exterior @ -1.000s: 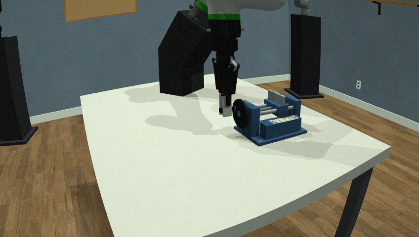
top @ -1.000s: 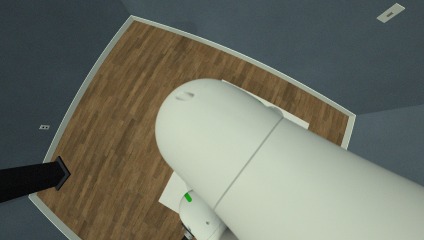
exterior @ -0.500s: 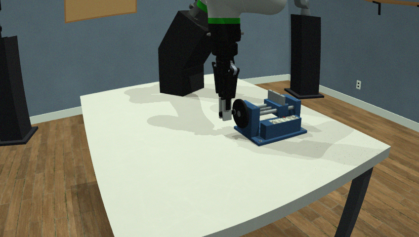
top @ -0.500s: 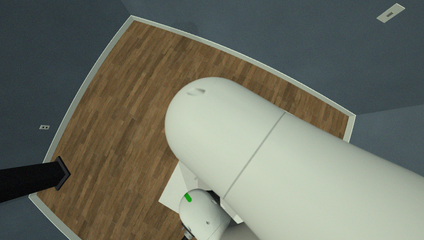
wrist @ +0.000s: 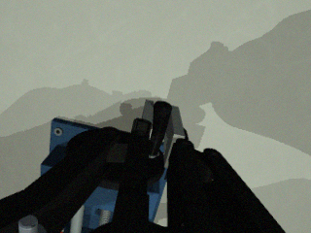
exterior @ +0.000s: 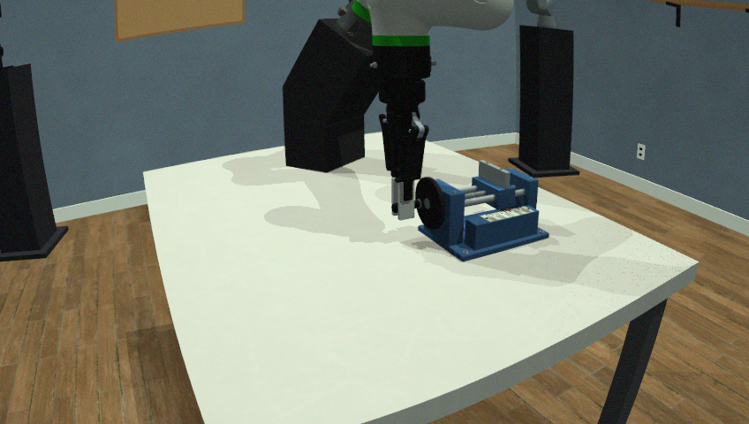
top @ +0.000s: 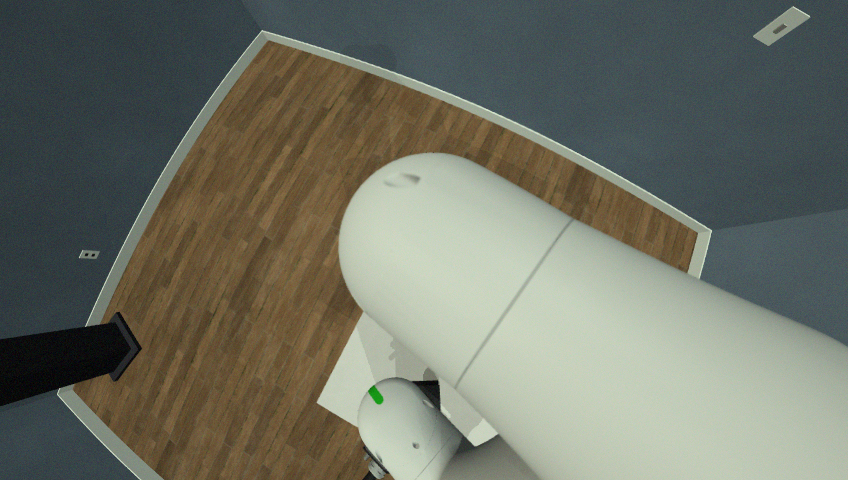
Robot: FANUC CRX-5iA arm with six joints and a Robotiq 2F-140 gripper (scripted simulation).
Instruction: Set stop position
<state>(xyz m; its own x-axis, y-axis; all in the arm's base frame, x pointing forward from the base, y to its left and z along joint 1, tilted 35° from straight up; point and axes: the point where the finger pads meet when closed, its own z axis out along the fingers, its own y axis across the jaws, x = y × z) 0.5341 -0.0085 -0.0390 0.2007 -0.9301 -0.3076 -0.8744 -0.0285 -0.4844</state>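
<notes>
A blue stop fixture (exterior: 483, 220) stands on the white table, right of centre. Its black handwheel (exterior: 430, 201) faces left. A grey stop block (exterior: 494, 176) rides on two rods at the far end. A white scale strip (exterior: 505, 214) with a small red mark runs along the top of the front block. My gripper (exterior: 405, 206) hangs straight down at the wheel's left face and is shut on the handwheel's small handle. In the wrist view the dark fingers close around the handle beside the wheel's rim (wrist: 161, 123), with the blue base (wrist: 62, 149) at the lower left.
The arm's black base (exterior: 325, 100) sits at the table's back. Black pillars stand on the floor at the left (exterior: 20, 157) and back right (exterior: 543, 100). In the top view the white arm link (top: 535, 309) blocks most of the table.
</notes>
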